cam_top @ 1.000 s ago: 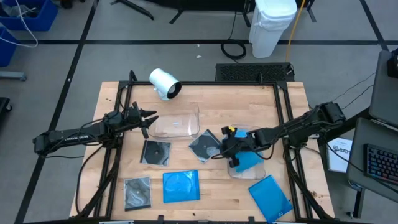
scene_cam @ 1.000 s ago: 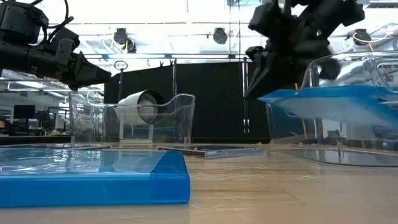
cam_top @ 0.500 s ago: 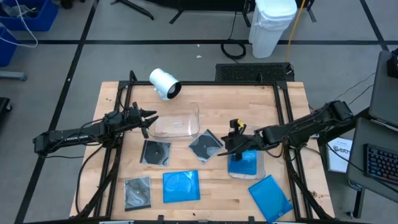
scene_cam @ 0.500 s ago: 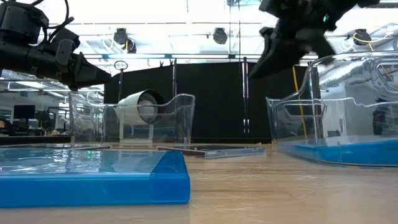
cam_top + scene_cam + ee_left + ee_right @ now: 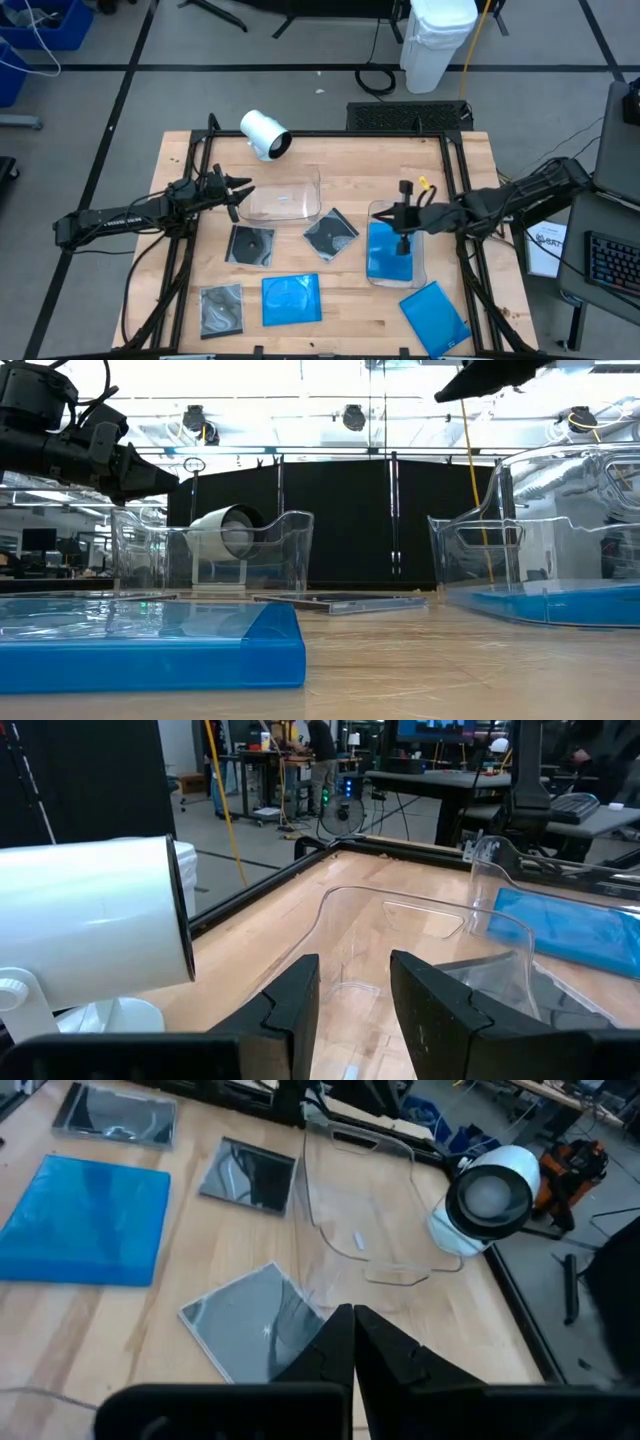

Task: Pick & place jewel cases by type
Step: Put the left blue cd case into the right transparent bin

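So the right gripper is pinched fully shut with nothing in it, hanging above the right tray, near that tray's far end. One blue jewel case lies flat inside the right tray.

Everything else, placed off that same tray: a second blue case sits on the table just past the tray's near right corner, and a third blue case is further to the tray's left, toward the front edge. A dark disc case lies tilted just left of the tray, another dark one further left, and a greyish clear one furthest out, near the front left.

The left gripper hovers well to the left, at the edge of the other clear tray, fingers parted a bit and holding nothing. The white cylinder lies beyond that tray. From the low view I think the right tray's case lies flat on the bottom, but the plastic glare makes it hard to be sure.
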`<state>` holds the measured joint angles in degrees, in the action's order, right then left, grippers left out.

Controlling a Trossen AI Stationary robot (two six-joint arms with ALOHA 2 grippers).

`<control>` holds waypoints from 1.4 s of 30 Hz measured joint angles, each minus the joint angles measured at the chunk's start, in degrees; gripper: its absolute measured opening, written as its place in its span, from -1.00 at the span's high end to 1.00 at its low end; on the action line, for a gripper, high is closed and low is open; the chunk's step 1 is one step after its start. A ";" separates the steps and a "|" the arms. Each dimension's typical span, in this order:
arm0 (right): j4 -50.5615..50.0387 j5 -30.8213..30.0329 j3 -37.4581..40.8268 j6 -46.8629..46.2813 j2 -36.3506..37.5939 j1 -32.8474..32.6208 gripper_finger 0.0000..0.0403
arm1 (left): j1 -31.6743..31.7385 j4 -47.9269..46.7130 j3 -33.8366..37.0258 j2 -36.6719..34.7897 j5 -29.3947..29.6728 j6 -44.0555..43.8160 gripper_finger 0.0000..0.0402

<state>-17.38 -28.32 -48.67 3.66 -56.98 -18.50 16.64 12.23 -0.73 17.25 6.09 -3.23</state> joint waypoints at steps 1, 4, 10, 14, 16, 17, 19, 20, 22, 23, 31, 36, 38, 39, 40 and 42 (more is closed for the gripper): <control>0.07 -0.02 0.84 0.00 0.95 0.00 1.00 | -0.01 0.00 0.00 -0.01 0.00 0.00 0.36; 1.72 -0.08 4.18 0.10 4.12 0.35 0.99 | -0.02 0.00 0.00 0.00 0.00 0.05 0.36; 15.27 -0.17 16.04 1.37 11.80 2.08 1.00 | -0.02 0.04 0.00 -0.01 0.00 1.44 0.36; 29.58 -0.16 24.56 5.16 16.16 3.39 1.00 | 0.00 0.07 0.00 0.00 0.00 3.16 0.36; 35.95 -0.17 28.01 6.48 17.84 4.42 1.00 | -0.01 0.05 0.00 -0.01 0.01 2.92 0.36; 38.57 -0.17 29.44 6.90 18.62 5.02 1.00 | 0.00 0.05 0.00 -0.01 0.01 2.90 0.36; 41.82 0.40 31.71 7.32 20.04 6.34 1.00 | 0.00 0.05 0.00 -0.01 0.00 2.78 0.36; 42.37 1.65 32.60 7.40 20.72 7.13 1.00 | -0.02 0.05 0.00 -0.01 0.00 2.76 0.36; 42.36 5.22 33.73 7.37 21.85 8.72 1.00 | -0.01 0.05 0.00 -0.01 0.00 2.76 0.36; 42.29 7.21 34.00 7.01 22.25 9.53 1.00 | -0.01 0.06 0.00 -0.01 0.00 2.76 0.36; 42.39 17.12 35.95 6.33 24.01 16.00 1.00 | 0.00 2.05 0.00 -0.01 0.00 2.76 0.36; 42.37 24.01 37.01 4.63 25.66 21.20 1.00 | -0.01 2.76 0.00 0.01 0.00 2.76 0.36; 42.34 28.12 37.23 3.81 26.60 23.32 1.00 | -0.02 3.11 0.00 -0.01 0.00 2.76 0.36; 42.34 30.13 37.36 3.23 27.16 24.30 1.00 | -0.02 3.15 0.00 -0.01 0.00 2.76 0.36; 42.03 31.60 37.39 2.85 27.76 25.20 1.00 | 0.00 3.10 0.00 -0.01 0.00 2.76 0.36; 41.37 34.10 37.39 2.35 29.13 26.91 1.00 | -0.01 3.11 0.00 -0.01 0.01 2.76 0.36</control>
<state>23.99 5.78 -11.29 6.01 -27.84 8.40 16.63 15.33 -0.73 17.23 6.10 -0.47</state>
